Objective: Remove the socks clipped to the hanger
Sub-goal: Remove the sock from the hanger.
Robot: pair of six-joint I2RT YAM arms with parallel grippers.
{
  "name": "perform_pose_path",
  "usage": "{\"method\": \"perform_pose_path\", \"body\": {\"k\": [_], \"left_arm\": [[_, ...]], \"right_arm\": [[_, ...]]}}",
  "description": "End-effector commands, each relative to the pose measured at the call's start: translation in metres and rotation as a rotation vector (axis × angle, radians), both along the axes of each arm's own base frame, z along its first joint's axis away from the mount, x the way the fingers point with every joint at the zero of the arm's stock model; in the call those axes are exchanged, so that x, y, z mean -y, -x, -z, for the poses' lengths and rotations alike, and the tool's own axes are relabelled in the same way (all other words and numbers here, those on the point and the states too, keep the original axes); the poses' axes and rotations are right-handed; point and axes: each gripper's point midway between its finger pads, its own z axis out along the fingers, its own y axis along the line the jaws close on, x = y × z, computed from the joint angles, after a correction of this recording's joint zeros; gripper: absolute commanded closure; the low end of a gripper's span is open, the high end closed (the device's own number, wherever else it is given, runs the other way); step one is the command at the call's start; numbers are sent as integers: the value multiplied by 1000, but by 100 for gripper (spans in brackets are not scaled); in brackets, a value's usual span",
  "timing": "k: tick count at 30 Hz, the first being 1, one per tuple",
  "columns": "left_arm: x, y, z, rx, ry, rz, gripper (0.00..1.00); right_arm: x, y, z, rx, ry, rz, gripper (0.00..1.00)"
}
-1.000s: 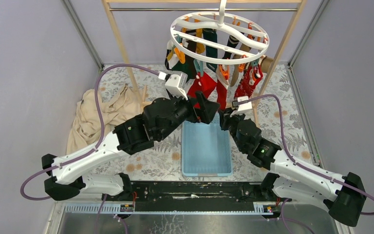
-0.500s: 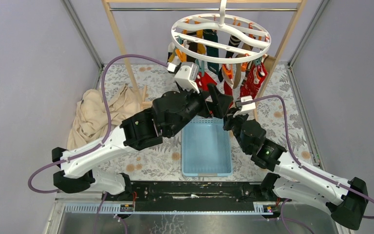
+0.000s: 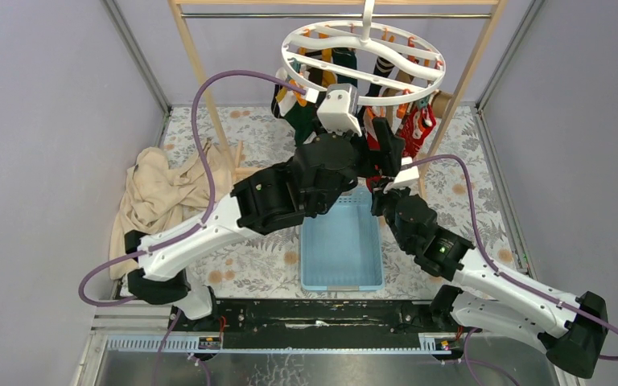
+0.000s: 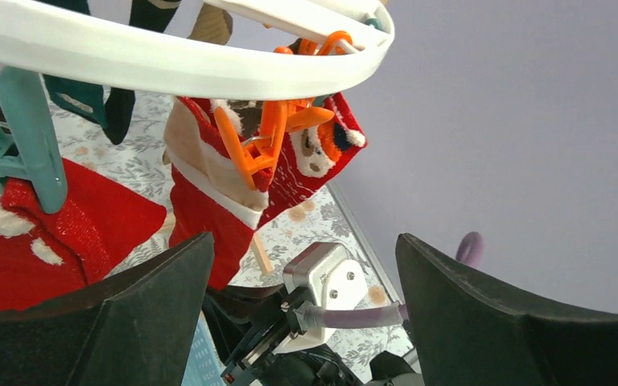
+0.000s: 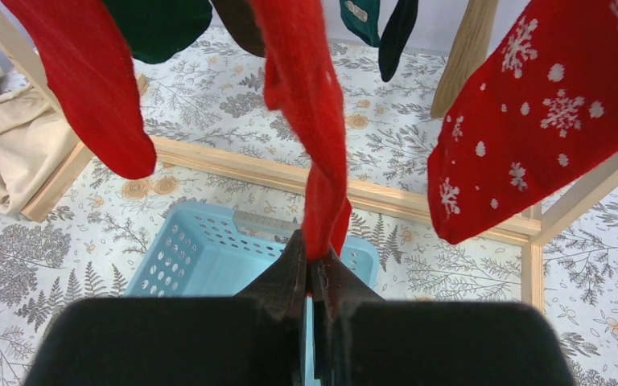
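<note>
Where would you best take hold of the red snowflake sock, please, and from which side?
Take the snowflake sock probably by its rounded lower end, coming from below: it hangs free, apart from the red sock pinched in the right gripper.

Nothing written can be read here: no brand, number or sign. The teal sock (image 5: 360,18) carries a small pale tag (image 5: 356,10), but any print on it is too small to read.
</note>
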Motion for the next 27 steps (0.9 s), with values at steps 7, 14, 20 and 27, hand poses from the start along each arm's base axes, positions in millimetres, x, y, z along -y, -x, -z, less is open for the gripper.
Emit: {"method": "perform_pose_path", "body": {"k": [7, 14, 20, 27], "left_arm": [[-4, -20, -5, 29, -49, -142, 18], [-2, -34, -10, 71, -97, -219, 19], [-1, -46, -15, 112, -139, -271, 21], [-10, -56, -16, 119, -152, -306, 27]], "right_arm": [[3, -5, -24, 31, -11, 40, 100], [5, -7, -23, 19, 12, 60, 100], [6, -7, -24, 12, 23, 68, 100], [6, -8, -21, 1, 41, 72, 100]]}}
